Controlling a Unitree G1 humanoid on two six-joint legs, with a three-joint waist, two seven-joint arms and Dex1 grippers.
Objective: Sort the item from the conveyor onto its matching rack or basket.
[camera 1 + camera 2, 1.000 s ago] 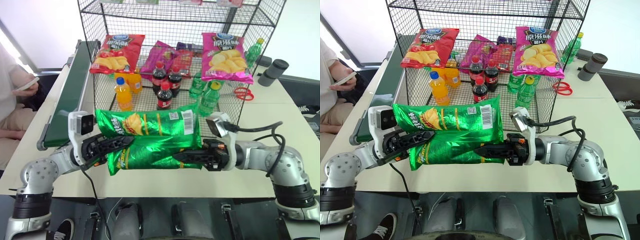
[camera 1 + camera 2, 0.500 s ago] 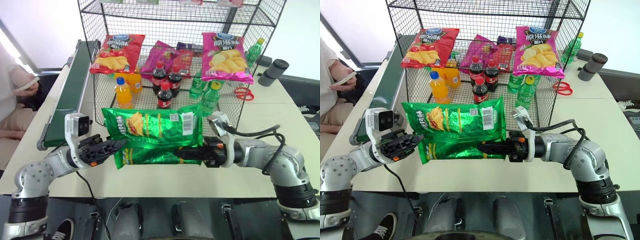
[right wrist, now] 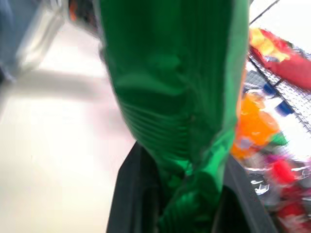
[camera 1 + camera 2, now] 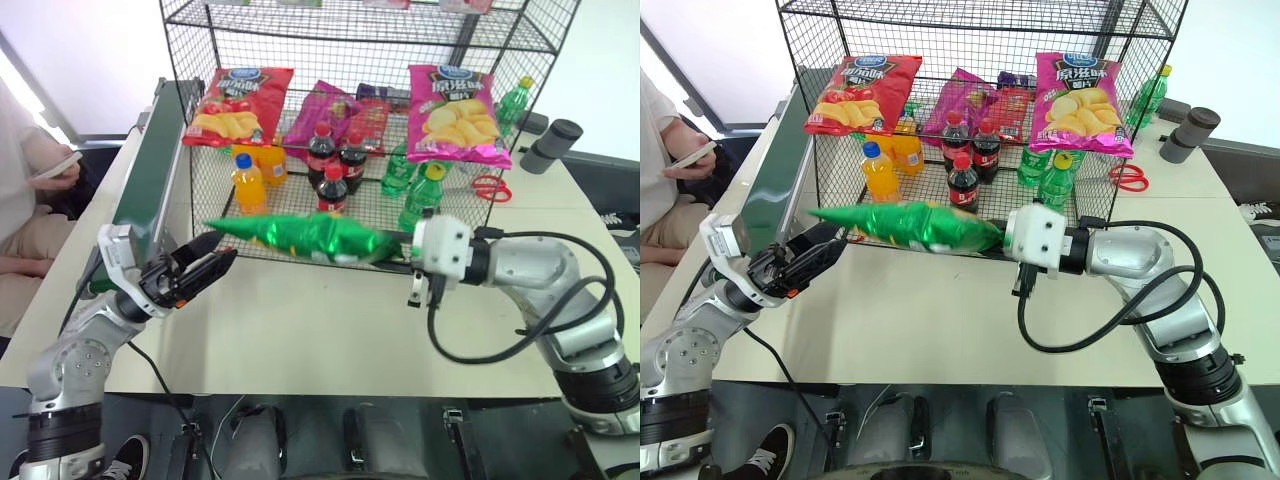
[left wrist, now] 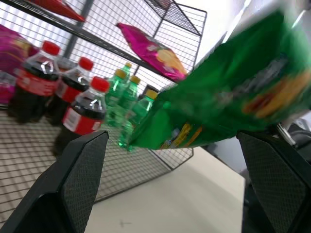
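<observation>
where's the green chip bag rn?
Head views: green chip bag is mid-air, centre, pinched by the right gripper, just before the wire rack's bottom tier; the open left gripper is off it.

Head stereo pair looks forward-down over the table (image 4: 300, 320), sharing the wire rack (image 4: 330, 110). Wrist cams sit close, both seeing the green bag (image 5: 233, 97).

Shiny green chip bag (image 4: 300, 235) with yellow chip print; dark green conveyor (image 4: 145, 180) with grey rails; black wire-mesh rack (image 4: 360, 60). Red chip bag (image 4: 237, 105), pink chip bag (image 4: 458, 113), orange bottles (image 4: 247, 185), red-capped dark cola bottles (image 4: 331, 187), green bottles (image 4: 420, 198), cream tabletop (image 4: 330, 320), red scissors (image 4: 487, 187).
</observation>
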